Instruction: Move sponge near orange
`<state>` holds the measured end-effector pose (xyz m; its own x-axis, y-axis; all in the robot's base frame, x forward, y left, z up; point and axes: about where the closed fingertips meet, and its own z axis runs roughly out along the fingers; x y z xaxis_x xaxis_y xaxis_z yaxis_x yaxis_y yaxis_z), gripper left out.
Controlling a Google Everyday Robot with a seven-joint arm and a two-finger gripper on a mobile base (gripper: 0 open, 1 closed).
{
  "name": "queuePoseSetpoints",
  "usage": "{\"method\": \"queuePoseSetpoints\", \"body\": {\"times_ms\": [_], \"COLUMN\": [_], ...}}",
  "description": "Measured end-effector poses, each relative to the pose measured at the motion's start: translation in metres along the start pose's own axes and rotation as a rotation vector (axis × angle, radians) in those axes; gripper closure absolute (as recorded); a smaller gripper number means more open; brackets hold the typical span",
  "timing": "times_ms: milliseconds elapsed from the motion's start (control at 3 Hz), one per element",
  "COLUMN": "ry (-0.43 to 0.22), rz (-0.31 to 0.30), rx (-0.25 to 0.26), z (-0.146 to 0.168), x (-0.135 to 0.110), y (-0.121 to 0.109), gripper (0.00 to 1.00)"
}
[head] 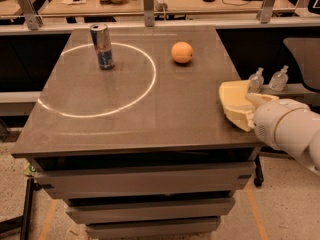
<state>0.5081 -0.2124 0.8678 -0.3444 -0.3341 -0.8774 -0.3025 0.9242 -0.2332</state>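
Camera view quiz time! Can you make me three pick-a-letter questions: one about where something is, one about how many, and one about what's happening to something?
1. Where is the silver-and-blue drink can?
A) inside the white circle marked on the dark table
B) on the floor
C) lying at the table's front edge

2. How many small clear bottles stand on the ledge right of the table?
A) none
B) two
C) five

3. What is happening to the pale yellow foam sponge?
A) it lies flat inside the circle
B) the gripper holds it at the table's right edge
C) it sits on the can

Answers:
1 A, because the can stands upright within the ring.
2 B, because two bottles stand side by side.
3 B, because the gripper is closed on the sponge, well apart from the round orange fruit.
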Motion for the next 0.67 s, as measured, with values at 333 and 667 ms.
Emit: {"method": "queuePoseSetpoints", "body": {"times_ms": [333, 667], "ry": [-0.023, -0.038], "rz": [0.025, 0.05], "rx": [0.085, 0.094], "z": [0.003, 0.029], "x": [0.003, 0.0], "y": [-0.035, -0.053], "gripper": [1.0, 1.0]}}
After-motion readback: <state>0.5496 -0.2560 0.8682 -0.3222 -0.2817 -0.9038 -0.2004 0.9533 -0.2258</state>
